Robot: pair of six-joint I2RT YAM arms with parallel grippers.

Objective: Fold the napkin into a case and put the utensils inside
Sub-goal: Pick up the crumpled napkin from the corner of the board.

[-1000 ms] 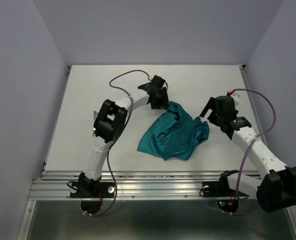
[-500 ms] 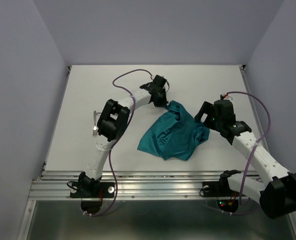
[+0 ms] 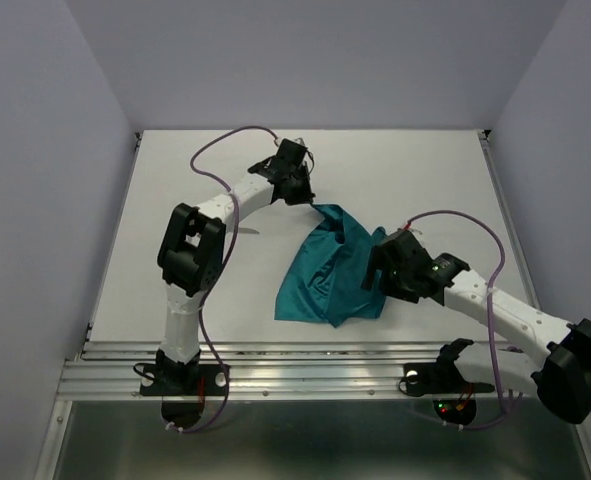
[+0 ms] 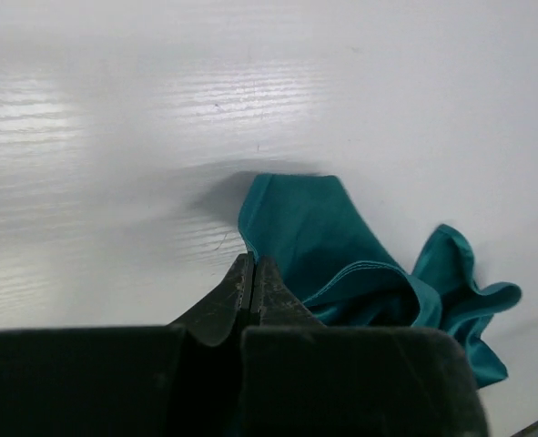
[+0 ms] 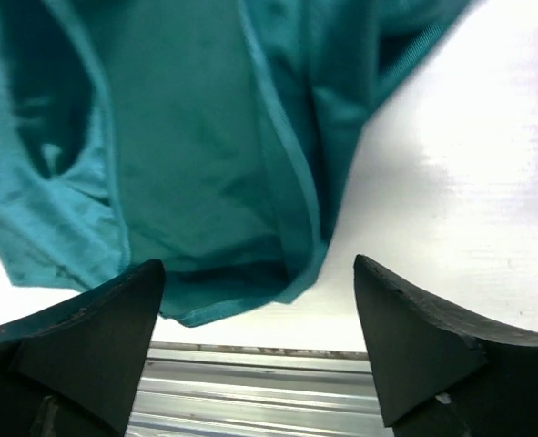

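The teal napkin (image 3: 325, 265) lies crumpled on the white table (image 3: 425, 170), right of centre. My left gripper (image 3: 303, 197) is at its far corner, shut on the cloth edge. In the left wrist view the jaws (image 4: 252, 264) are pressed together at the napkin (image 4: 323, 237), whose corner is raised and casts a shadow. My right gripper (image 3: 377, 270) hovers over the napkin's right side. It is open, its fingers (image 5: 405, 328) set wide, the gripper (image 5: 258, 266) above the napkin (image 5: 187, 137) at its near hem. The utensils are hidden but for a grey end just right of my left arm. The cloth forms no case.
An aluminium rail (image 3: 305, 365) runs along the table's near edge and shows as the rail (image 5: 250, 382) in the right wrist view. Lavender walls close off the left, right and back. Purple cables loop above both arms.
My left gripper has shut on the napkin's far corner and drawn it left, bunching the cloth narrower. The right arm has swung from beside the cloth to over its right side.
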